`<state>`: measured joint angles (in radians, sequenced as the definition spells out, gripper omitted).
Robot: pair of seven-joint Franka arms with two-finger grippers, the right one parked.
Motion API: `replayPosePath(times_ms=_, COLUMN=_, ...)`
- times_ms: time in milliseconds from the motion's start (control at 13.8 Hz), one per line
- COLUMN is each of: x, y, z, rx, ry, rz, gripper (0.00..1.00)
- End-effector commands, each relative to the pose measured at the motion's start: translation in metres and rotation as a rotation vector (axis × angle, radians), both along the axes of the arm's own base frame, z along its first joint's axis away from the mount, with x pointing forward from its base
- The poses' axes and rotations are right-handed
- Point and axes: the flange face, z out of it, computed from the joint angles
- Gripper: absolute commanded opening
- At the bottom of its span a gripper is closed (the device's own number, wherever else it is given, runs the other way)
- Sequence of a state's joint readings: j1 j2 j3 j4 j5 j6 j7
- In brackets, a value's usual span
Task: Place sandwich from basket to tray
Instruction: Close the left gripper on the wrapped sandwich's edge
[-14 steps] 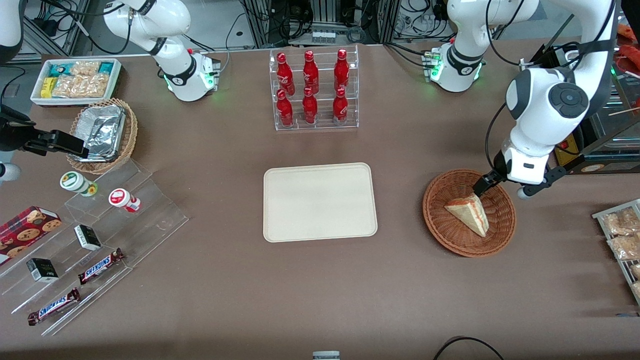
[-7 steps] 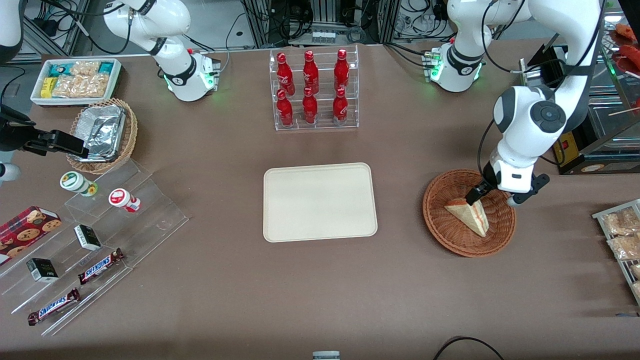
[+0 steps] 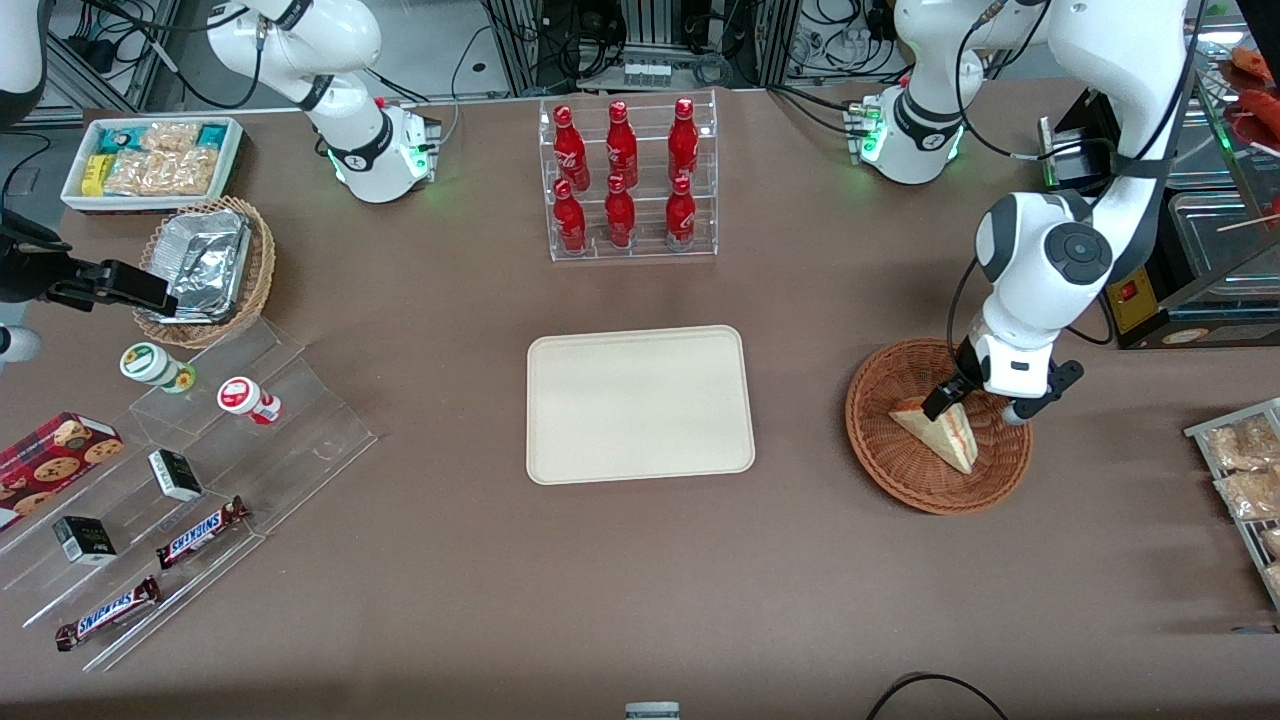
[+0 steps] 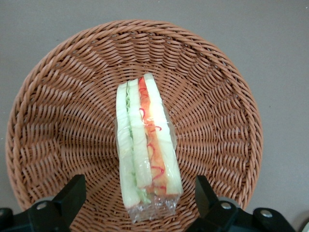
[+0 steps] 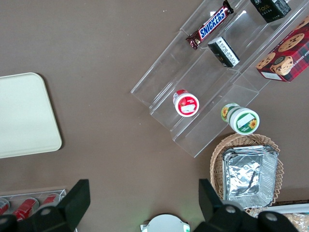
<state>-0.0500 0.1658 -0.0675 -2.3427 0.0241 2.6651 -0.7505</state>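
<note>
Table (image 3: 420,560): brown; tray (image 3: 640,404) bare.
Your claw (image 4: 140,200): dropped lower over basket (image 4: 58,121), fingers wide, astride sandwich (image 4: 147,145), holding nothing.
Next: close, lift.

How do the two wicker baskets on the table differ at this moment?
The reddish-brown basket holds the wrapped sandwich; the lighter tan basket holds a foil container. The reddish-brown one lies toward the working arm's end, with the left end effector open just above the sandwich; the tan one lies toward the parked arm's end, with no end effector over it. Both are round and woven.
</note>
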Motion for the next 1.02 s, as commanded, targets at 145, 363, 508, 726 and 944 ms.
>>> replayPosePath(times_ms=145, x=0.006, y=-0.006, z=-0.020, rx=-0.017, ry=-0.032, rz=0.043, gripper=0.82)
replayPosePath(times_ms=363, x=0.008, y=-0.007, z=-0.023, rx=-0.014, ry=-0.035, rz=0.032, gripper=0.01)
replayPosePath(times_ms=508, x=0.010, y=-0.008, z=-0.014, rx=-0.009, ry=-0.052, rz=0.013, gripper=0.00)
replayPosePath(times_ms=726, x=0.018, y=-0.011, z=0.016, rx=-0.005, ry=-0.077, rz=-0.008, gripper=0.00)
replayPosePath(times_ms=944, x=0.025, y=-0.024, z=0.063, rx=0.009, ry=-0.022, rz=-0.026, gripper=0.00)
